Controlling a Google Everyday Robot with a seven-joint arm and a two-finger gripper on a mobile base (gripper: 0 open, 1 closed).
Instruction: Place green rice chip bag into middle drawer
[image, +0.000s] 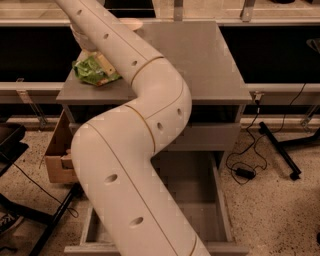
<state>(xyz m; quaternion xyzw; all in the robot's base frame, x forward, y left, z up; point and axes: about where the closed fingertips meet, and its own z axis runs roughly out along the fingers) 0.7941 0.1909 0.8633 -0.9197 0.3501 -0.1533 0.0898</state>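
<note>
The green rice chip bag (92, 73) lies on the grey cabinet top (200, 60) near its front left corner. My gripper (102, 63) is at the end of the big white arm (145, 115), right over the bag's back right side and mostly hidden by the arm. The middle drawer (196, 199) is pulled open at the bottom of the view. Its flat grey floor and right side wall (223, 200) show, and the arm covers its left half.
A small beige bowl (132, 22) sits at the back of the cabinet top. A cardboard box (56, 156) stands on the floor to the left. A black cable with an adapter (245, 172) and black stand legs (280, 150) lie to the right.
</note>
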